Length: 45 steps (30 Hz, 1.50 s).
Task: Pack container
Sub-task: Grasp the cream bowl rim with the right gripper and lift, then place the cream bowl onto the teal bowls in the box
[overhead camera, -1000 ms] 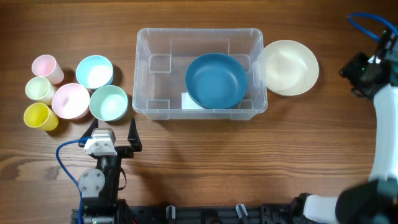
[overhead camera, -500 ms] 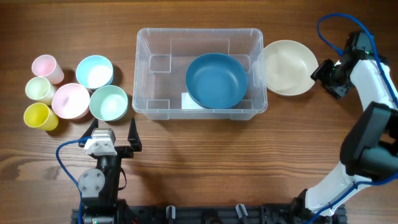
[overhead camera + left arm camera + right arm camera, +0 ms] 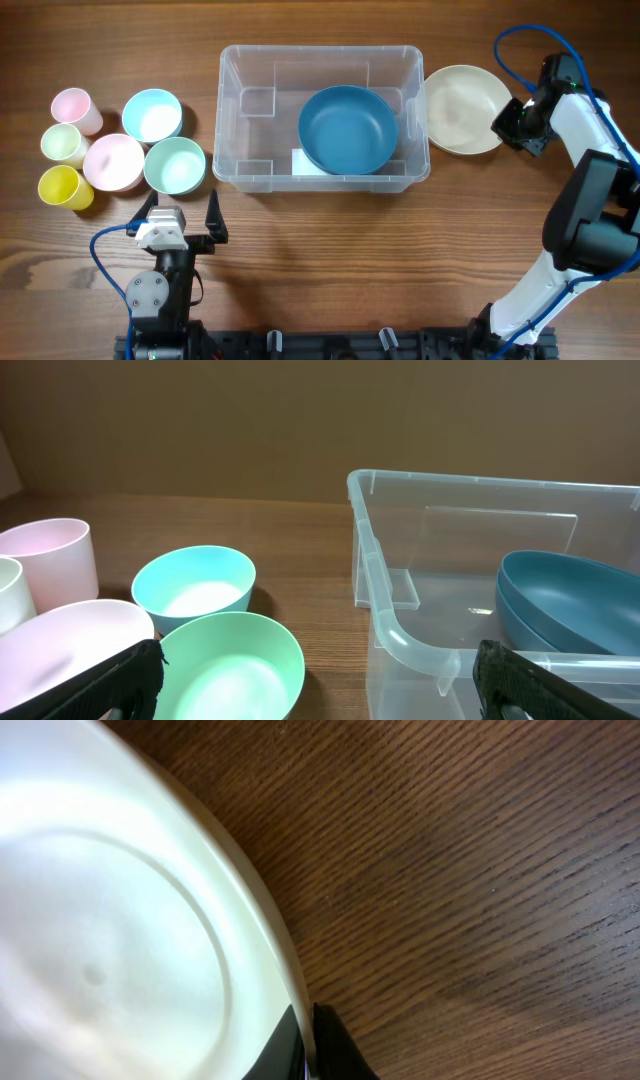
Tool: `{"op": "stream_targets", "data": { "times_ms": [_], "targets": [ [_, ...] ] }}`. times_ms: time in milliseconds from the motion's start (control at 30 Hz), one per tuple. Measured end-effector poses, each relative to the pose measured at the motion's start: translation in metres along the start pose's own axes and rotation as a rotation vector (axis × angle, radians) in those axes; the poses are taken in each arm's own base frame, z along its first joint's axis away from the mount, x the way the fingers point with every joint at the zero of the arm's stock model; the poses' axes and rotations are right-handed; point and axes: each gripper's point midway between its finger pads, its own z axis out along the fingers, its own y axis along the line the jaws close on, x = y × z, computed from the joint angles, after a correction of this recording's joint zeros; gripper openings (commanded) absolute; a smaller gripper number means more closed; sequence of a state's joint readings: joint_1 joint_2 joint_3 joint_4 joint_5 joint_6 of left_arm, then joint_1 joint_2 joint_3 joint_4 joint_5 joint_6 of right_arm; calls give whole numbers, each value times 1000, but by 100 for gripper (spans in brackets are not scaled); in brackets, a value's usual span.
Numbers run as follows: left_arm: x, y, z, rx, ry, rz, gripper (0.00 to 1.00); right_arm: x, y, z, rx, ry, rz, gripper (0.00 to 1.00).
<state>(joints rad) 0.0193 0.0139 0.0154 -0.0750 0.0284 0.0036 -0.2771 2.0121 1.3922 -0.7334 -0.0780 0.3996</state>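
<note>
1. Brown wooden table [image 3: 300, 270] across the whole overhead view; plain brown wall behind it in the left wrist view.
2. Middle of the table, toward the far edge: the container [image 3: 232, 120], clear, upright, open at the top, with a white label [image 3: 302, 160] low down by the front wall.
3. Inside, toward the right end: a blue bowl [image 3: 348, 129], upright, overlapping the label's edge.
4. Outside, just beside the container's right wall: a cream bowl [image 3: 455, 100] (touching or not, cannot tell).
5. At the cream bowl's right rim: the right gripper [image 3: 512, 122], clenched on that rim, one dark finger [image 3: 335, 1050] outside it and the other inside. Cream bowl between this claw and the container.
6. Left of the container and apart from it: light blue bowl [image 3: 152, 114], green bowl [image 3: 174, 165] and pink bowl [image 3: 113, 162] in a cluster; further left, pink cup [image 3: 74, 107], pale cup [image 3: 62, 144], yellow cup [image 3: 62, 186].
7. Toward the near edge, off the container's front-left corner: the left gripper [image 3: 182, 205], fingers spread wide, holding nothing, close to the container.
</note>
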Motion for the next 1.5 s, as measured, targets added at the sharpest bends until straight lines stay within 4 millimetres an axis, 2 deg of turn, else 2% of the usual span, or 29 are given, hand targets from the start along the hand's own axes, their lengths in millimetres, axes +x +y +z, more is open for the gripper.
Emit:
{"op": "stream_targets", "data": {
  "times_ms": [133, 200, 300, 367, 433, 467, 567, 667, 733, 800, 933, 1033, 1200, 1333, 1500],
  "targets": [
    [0, 0, 0, 0, 0, 0, 100, 1, -2, -4, 10, 1, 0, 4],
    [0, 0, 0, 0, 0, 0, 100, -1, -1, -13, 9, -17, -4, 4],
    [0, 0, 0, 0, 0, 0, 100, -7, 3, -50, -7, -86, -29, 4],
    [0, 0, 0, 0, 0, 0, 100, -16, 10, -89, -39, -168, -51, 4],
    [0, 0, 0, 0, 0, 0, 100, -26, 21, -139, -82, -283, -93, 4],
    [0, 0, 0, 0, 0, 0, 100, -31, 30, -176, -115, -370, -125, 4],
    [0, 0, 0, 0, 0, 0, 100, -22, 49, -252, -187, -545, -214, 4],
    [0, 0, 0, 0, 0, 0, 100, -1, 67, -298, -247, -639, -293, 4],
    [0, 0, 0, 0, 0, 0, 100, 16, 80, -314, -280, -667, -358, 4],
    [0, 0, 0, 0, 0, 0, 100, 32, 96, -316, -306, -655, -420, 4],
    [0, 0, 0, 0, 0, 0, 100, 52, 128, -299, -335, -591, -520, 4],
    [0, 0, 0, 0, 0, 0, 100, 67, 153, -275, -342, -521, -594, 4],
    [0, 0, 0, 0, 0, 0, 100, 94, 192, -217, -321, -383, -715, 6],
    [0, 0, 0, 0, 0, 0, 100, 110, 206, -175, -283, -289, -769, 6],
    [0, 0, 0, 0, 0, 0, 100, 115, 209, -143, -242, -221, -784, 6]
  ]
}}
